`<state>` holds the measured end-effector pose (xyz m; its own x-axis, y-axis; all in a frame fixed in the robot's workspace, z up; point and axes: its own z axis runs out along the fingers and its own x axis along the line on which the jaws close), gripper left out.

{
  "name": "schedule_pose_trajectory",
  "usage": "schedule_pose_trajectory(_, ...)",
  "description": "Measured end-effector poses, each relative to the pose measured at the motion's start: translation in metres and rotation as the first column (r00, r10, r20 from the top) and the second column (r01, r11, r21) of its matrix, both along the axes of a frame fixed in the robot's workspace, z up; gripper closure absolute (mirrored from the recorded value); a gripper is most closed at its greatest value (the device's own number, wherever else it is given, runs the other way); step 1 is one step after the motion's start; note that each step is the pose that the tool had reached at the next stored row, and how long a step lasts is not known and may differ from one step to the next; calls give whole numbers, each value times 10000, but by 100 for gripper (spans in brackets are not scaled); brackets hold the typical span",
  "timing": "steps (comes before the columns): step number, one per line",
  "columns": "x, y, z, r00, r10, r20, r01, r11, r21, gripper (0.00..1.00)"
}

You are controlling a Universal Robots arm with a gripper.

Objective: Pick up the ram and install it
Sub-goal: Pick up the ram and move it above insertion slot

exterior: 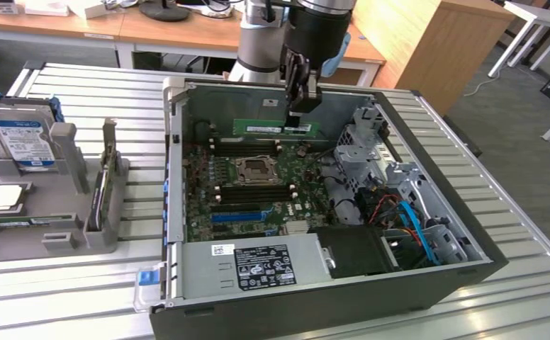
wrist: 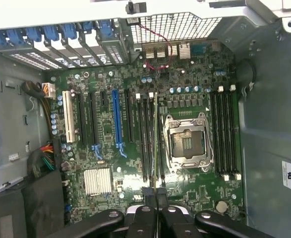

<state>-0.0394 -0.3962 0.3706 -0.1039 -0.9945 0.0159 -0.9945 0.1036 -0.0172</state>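
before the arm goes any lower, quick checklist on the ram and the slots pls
1. Tool shut on the ram: ok.
2. Ram runs lengthwise along the black memory slots, seen edge-on in the wrist view: ok.
3. Slots beside the processor socket empty: ok.
4. Ram seated: not ok, it hangs above the motherboard.
5. Ram exactly over one slot: cannot tell.
6. Slot latches open: cannot tell.
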Motion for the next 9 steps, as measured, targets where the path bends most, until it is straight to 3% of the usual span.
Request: schedule_pose_trajectory(9,-1,-13,-1,10000,91,-2,-91,10000,1,88)
